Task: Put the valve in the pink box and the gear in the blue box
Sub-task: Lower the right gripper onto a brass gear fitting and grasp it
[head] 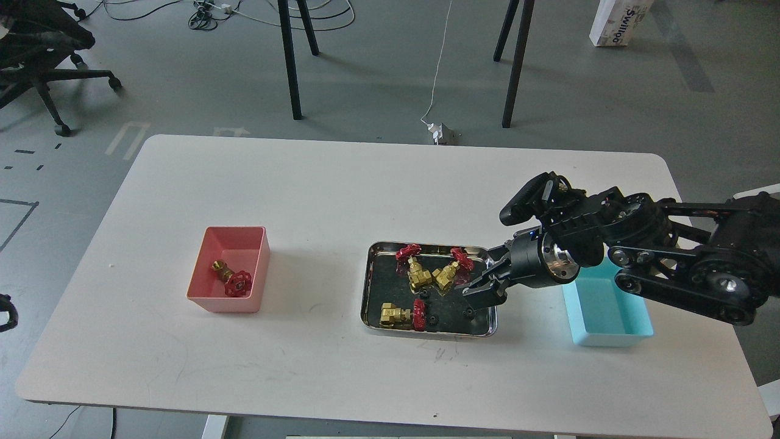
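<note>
One valve [232,279] lies in the pink box [223,303] at the left. Three more valves lie in the steel tray [367,286]: two at its far end [415,269] [451,270] and one at its near left [402,314]. Three black gears lie in the tray too [425,294] [432,319] [468,313]. My right gripper [473,292] hangs open over the tray's right side, just above the rightmost gear and beside the right valve. The blue box [609,311] at the right holds nothing I can see; my right arm crosses its far end. My left gripper is out of view.
The white table [341,195] carries only the two boxes and the tray. A bit of my left arm [6,312] shows at the left edge. Beyond the table are stand legs [291,67], cables, an office chair [36,55] and a carton [616,21].
</note>
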Action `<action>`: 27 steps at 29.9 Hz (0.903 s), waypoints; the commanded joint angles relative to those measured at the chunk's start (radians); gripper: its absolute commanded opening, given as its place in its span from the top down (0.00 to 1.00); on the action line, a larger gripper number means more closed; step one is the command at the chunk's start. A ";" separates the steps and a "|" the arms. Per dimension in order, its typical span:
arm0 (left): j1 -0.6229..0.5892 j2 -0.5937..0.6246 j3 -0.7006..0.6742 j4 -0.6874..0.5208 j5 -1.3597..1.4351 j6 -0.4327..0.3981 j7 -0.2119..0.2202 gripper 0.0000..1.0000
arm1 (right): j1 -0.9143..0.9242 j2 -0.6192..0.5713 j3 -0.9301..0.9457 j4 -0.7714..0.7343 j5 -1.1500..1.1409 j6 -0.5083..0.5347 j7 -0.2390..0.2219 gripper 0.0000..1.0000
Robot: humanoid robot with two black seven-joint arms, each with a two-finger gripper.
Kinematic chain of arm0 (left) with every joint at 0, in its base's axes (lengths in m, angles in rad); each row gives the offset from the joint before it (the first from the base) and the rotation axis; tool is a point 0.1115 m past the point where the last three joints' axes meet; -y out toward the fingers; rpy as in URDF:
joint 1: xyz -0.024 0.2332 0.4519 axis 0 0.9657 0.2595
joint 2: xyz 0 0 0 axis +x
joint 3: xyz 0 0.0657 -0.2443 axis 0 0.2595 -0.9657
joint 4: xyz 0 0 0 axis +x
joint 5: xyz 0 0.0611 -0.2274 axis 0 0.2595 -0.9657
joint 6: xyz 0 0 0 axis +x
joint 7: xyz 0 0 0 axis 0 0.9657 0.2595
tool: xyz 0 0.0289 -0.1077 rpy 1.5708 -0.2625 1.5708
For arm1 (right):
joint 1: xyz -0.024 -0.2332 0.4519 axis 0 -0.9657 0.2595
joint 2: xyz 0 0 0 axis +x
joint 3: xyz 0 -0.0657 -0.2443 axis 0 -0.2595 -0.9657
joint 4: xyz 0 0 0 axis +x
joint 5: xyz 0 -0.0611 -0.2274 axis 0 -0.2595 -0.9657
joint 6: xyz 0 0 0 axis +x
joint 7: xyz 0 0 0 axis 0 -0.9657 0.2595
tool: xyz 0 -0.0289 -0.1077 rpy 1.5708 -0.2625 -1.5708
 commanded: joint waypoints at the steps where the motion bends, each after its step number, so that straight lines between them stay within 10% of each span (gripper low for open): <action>1: -0.016 0.003 0.000 0.003 -0.001 0.000 0.000 0.13 | -0.031 0.045 -0.004 -0.066 -0.042 0.000 0.001 0.01; 27: -0.071 0.004 0.000 0.032 -0.003 0.015 0.000 0.14 | -0.126 0.214 -0.024 -0.281 -0.160 0.000 0.040 0.19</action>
